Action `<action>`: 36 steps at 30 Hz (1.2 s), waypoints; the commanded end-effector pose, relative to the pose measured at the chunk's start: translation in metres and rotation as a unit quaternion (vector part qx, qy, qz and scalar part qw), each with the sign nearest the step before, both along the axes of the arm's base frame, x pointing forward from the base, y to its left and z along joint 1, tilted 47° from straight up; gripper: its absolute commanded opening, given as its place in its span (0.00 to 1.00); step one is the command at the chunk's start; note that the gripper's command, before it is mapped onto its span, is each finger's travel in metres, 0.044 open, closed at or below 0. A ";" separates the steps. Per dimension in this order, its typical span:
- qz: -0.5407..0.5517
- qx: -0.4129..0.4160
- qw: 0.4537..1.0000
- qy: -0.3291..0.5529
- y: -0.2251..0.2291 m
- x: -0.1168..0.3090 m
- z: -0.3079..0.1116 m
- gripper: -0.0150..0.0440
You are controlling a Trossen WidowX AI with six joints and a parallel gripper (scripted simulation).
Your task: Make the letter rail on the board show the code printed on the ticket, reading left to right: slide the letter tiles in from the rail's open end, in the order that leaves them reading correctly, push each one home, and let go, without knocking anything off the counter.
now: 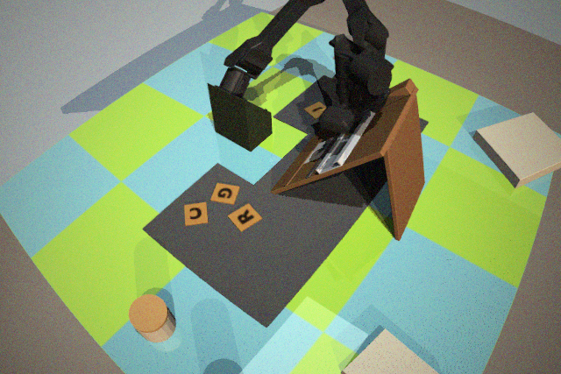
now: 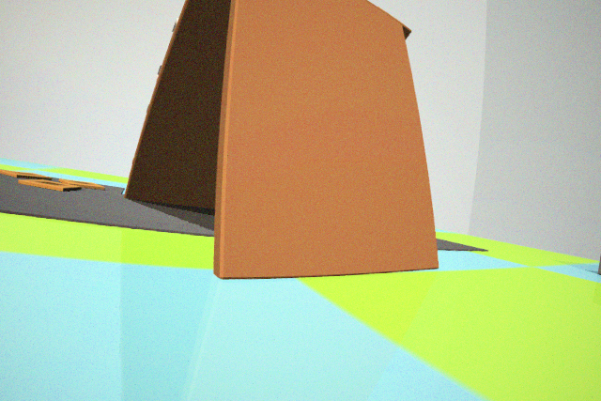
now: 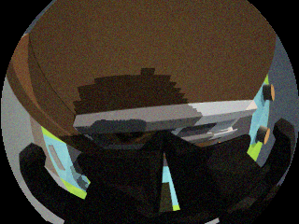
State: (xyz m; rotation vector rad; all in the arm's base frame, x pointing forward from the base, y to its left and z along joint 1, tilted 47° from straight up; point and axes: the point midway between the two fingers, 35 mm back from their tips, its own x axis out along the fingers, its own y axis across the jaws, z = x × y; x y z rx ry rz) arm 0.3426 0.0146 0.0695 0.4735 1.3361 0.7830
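Note:
My gripper is shut, with its fingertips together at the rail on the tilted brown board. No tile shows between the fingers. The pale rail runs across the board, partly hidden by the gripper; a shadowed brown patch shows inside it, its letter unreadable. The ticket is partly covered and cannot be read. Tiles G, C and R lie flat on the dark mat. Another tile, perhaps J, lies behind the gripper.
A dark box stands by the arm's base. A tan cylinder stands near the front left. Beige blocks lie at the right and at the front edge. The board's back panel slopes down to the counter.

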 end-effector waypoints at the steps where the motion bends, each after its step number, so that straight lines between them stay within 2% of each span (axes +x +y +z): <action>1: 0.000 0.003 1.000 0.003 0.003 -0.001 0.000 0.25; 23: 0.000 0.003 1.000 0.003 0.009 -0.003 0.004 0.25; 36: 0.000 0.003 1.000 0.003 -0.009 -0.014 0.012 0.25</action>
